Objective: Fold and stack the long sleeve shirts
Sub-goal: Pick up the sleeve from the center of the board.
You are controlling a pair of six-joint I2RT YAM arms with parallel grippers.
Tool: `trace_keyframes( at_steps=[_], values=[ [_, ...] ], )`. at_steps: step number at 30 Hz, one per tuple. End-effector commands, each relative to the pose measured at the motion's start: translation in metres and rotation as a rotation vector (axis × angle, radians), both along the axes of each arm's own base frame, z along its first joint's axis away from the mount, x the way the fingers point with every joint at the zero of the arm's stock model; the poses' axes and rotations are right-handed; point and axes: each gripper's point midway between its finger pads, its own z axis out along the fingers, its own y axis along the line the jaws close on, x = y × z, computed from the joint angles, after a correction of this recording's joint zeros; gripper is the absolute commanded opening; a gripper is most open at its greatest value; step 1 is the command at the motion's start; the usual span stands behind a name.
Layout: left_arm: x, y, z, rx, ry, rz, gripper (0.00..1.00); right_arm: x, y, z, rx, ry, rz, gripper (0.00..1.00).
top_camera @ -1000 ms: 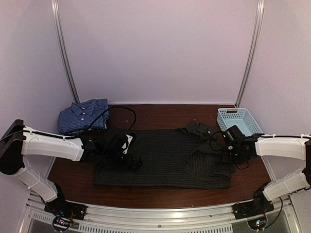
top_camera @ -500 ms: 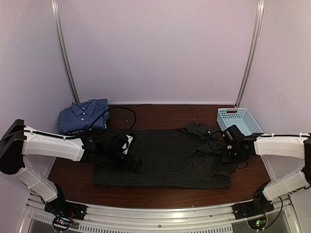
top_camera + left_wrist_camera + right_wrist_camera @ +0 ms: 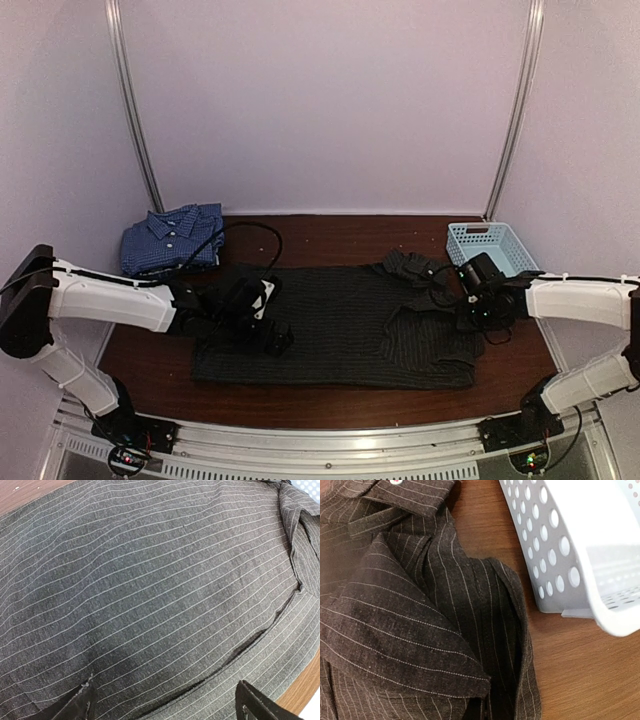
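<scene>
Black pinstripe shirt point(image 3: 340, 325) is spread on the worktop point(image 3: 330, 235), just left of the basket point(image 3: 490, 245). Blue shirt point(image 3: 170, 238) sits folded, far left of the basket. Left jaws are wide over the cloth; right jaws I cannot tell. It looks soft, light and limp, so I'd pinch the sleeve edge nearest the basket.

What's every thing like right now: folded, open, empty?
Black shirt: spread out, collar end bunched up, not fully folded.
Blue shirt: folded, at the far left corner.
Basket: upright, looks empty.
Left arm: jaws open over the black shirt.
Right arm: jaws hidden, cannot tell.
</scene>
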Motion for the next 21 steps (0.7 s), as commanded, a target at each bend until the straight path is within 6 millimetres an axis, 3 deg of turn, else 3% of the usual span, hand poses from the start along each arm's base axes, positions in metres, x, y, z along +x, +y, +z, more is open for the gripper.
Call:
trace_keyframes(
  at_steps=[1,8,13,16,21],
  values=[
    [0.006,-0.013,0.017,-0.06,-0.031,-0.004,0.98,0.013,0.016,0.035,0.037,-0.073,0.032,0.0],
    [0.006,-0.027,0.03,-0.121,-0.045,-0.046,0.98,0.019,0.07,0.085,0.207,-0.147,0.153,0.0],
    [0.005,-0.036,0.039,-0.166,-0.053,-0.082,0.97,0.017,0.114,0.108,0.388,-0.176,0.247,0.0],
    [0.006,-0.04,0.045,-0.184,-0.066,-0.094,0.98,0.014,0.137,0.114,0.461,-0.183,0.289,0.0],
    [0.006,-0.042,0.05,-0.193,-0.071,-0.099,0.98,0.017,0.159,0.106,0.469,-0.173,0.284,0.0]
  ],
)
